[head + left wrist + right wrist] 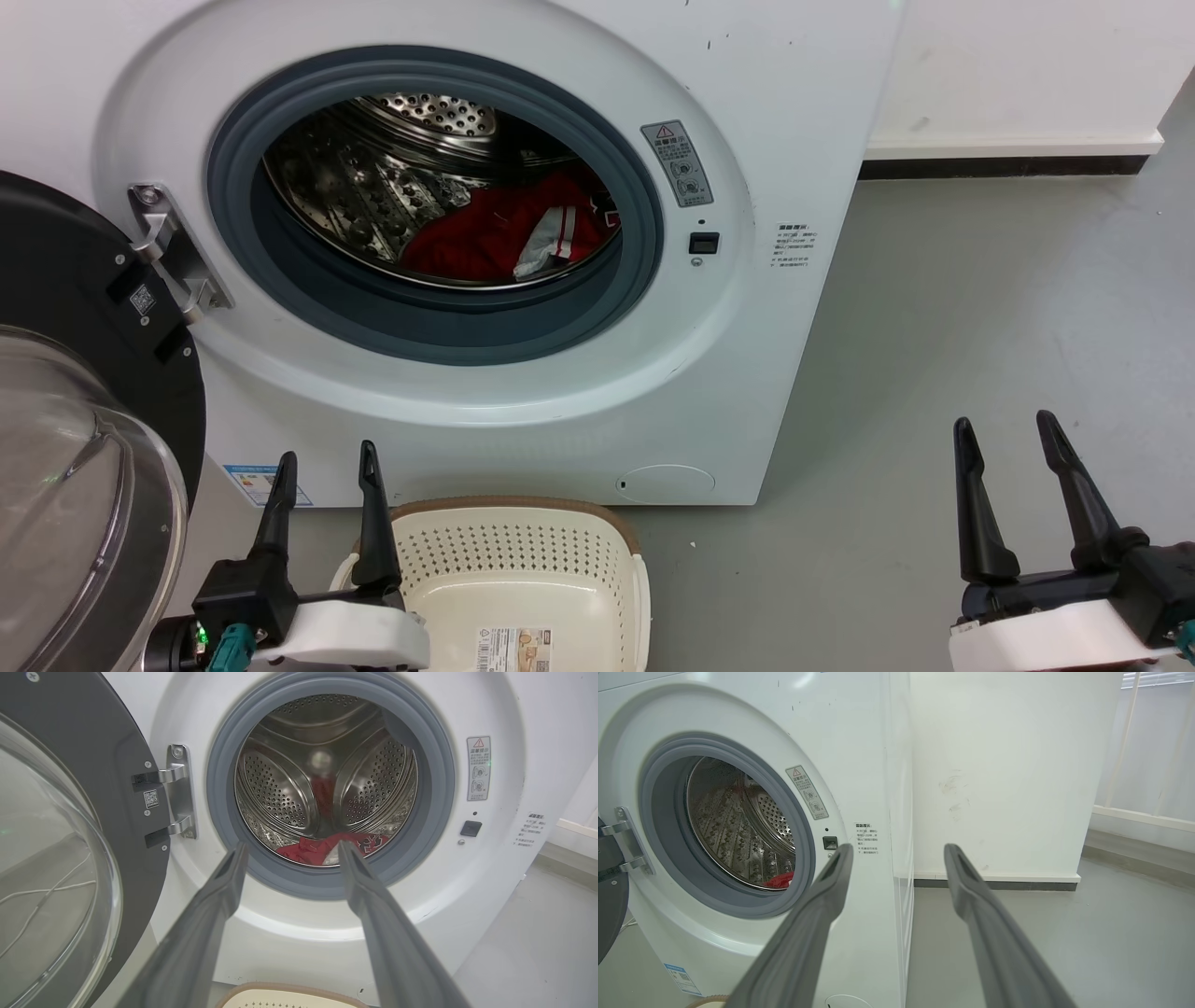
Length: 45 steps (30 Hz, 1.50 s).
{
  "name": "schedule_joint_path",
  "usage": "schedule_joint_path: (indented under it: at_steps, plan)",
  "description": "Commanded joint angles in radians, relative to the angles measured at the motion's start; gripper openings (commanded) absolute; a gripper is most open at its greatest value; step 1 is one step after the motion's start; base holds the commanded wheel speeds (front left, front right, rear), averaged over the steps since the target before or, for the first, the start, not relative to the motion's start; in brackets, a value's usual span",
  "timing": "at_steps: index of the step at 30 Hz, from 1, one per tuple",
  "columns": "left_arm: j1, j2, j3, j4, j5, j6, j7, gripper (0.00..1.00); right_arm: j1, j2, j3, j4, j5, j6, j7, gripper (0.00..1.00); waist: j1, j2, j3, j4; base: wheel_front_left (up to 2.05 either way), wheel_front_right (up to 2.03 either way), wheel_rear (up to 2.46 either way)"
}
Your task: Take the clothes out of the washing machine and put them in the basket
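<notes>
The white washing machine (523, 411) stands with its black-framed glass door (84, 448) swung open to the left. Red clothes (495, 238) with white striped trim lie low in the steel drum, also seen as the clothes (327, 847) and the clothes (781, 880) in the wrist views. On the floor in front of the machine sits the cream basket (523, 560), with only a paper label inside. My left gripper (327, 467) is open and holds nothing, at the basket's left rim. Out over the floor to the right of the machine, my right gripper (1008, 434) is open too.
The open door (60, 849) bulges out at my left side, close to the left arm. Grey floor (980, 308) stretches to the right of the machine. A white wall (1008, 774) with a dark skirting stands behind it.
</notes>
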Motion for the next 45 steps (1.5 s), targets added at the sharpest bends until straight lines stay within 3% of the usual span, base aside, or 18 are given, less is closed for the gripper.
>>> schedule_joint_path:
  at_steps: [1, 14, 45]
  plan:
    - [0.008, 0.003, -0.004, -0.009, 0.023, 0.005, -0.011, 1.00, 0.005, -0.003, 0.000, -0.014, -0.019, 0.000, -0.010, 1.00, 0.0000, 0.0000, 0.001, -0.001, 0.00, 0.00, 0.00]
    - [0.021, 0.003, -0.007, -0.016, 0.089, 0.017, -0.034, 1.00, 0.022, -0.003, 0.001, -0.035, -0.090, 0.000, -0.032, 1.00, 0.0000, 0.0000, 0.006, 0.000, 0.00, 0.00, 0.00]
    - [-0.002, 0.003, 0.004, 0.003, 0.061, 0.008, -0.032, 1.00, 0.005, -0.003, 0.005, -0.032, -0.059, 0.000, -0.031, 1.00, 0.0000, 0.0000, 0.031, -0.007, 0.00, 0.00, 0.00]
